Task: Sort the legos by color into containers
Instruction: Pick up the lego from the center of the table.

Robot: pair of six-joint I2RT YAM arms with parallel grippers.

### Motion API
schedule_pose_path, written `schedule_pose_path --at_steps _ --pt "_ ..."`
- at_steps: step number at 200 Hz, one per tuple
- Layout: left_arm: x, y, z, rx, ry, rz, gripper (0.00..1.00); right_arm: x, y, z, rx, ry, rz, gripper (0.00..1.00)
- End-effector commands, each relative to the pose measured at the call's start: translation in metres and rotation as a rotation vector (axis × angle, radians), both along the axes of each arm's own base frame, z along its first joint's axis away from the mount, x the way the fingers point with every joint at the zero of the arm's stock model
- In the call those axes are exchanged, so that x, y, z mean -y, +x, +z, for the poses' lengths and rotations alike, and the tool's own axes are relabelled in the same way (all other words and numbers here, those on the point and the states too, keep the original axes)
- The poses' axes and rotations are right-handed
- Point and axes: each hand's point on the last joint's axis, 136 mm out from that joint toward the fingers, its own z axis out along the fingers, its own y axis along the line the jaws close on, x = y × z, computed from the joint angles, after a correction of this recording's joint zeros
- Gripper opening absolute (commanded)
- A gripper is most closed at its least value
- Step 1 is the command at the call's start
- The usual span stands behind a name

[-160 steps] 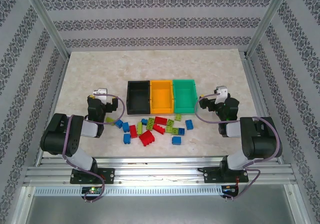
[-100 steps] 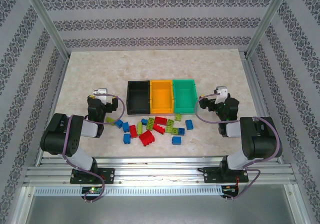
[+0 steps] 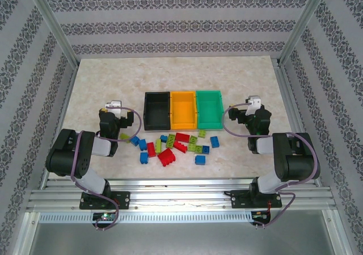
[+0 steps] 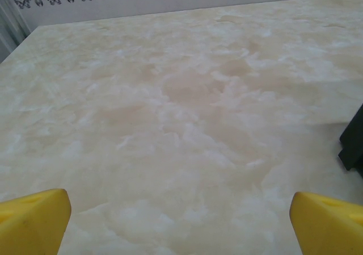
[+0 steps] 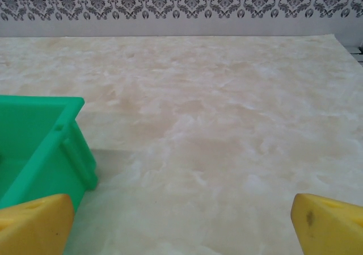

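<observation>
Wrist views: right claw (image 5: 181, 225) spread, green bin (image 5: 35, 144) leftward; left claw (image 4: 180, 225) spread, black bin (image 4: 355, 144) rightward. Overhead: legos (image 3: 166, 157) lie between the claws.

At mid-frame a black bin (image 3: 157, 125), an orange bin (image 3: 183, 124) and a green bin (image 3: 209, 122) sat above red, blue and lime bricks (image 3: 167, 157) on a cream marbled table (image 3: 113, 79), with grey damask-striped walls (image 3: 170, 28) and yellow fingertips (image 4: 34, 218).

Black, orange, green containers (image 3: 183, 124) abutting in a row; mixed-colour legos (image 3: 181, 137) scattered beside them.
</observation>
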Motion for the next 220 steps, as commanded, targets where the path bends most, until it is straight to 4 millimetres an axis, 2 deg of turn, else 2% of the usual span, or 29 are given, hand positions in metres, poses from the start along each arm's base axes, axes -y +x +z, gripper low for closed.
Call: schedule_pose_path --at_steps 1,15,125,151,167,183,201,220 --pt "-0.016 0.003 0.006 0.022 -0.019 0.09 0.99 0.0 0.005 0.004 0.008 0.007 -0.018 0.98" --pt "-0.02 0.002 0.007 0.026 -0.02 0.117 0.99 0.0 0.005 0.003 0.008 0.008 -0.021 0.98" --pt "-0.02 0.001 0.007 0.026 -0.019 0.117 1.0 0.006 0.005 0.005 0.008 -0.002 -0.065 0.98" --pt "-0.02 -0.003 0.016 0.036 -0.025 0.116 0.99 0.008 -0.006 0.03 0.048 -0.009 -0.086 0.98" --pt "-0.024 -0.008 0.029 0.067 -0.018 0.145 0.99 0.01 -0.015 0.05 0.071 -0.001 -0.101 0.98" --pt "-0.03 -0.015 0.043 0.089 -0.022 0.174 0.99 0.012 -0.024 0.063 0.047 0.087 -0.129 0.98" --pt "-0.032 -0.022 0.056 0.077 -0.052 0.196 0.99 0.002 -0.034 0.066 -0.044 0.255 -0.118 0.98" --pt "-0.036 -0.033 0.07 0.055 -0.16 0.253 0.99 -0.033 -0.044 0.067 -0.152 0.406 0.042 0.98"
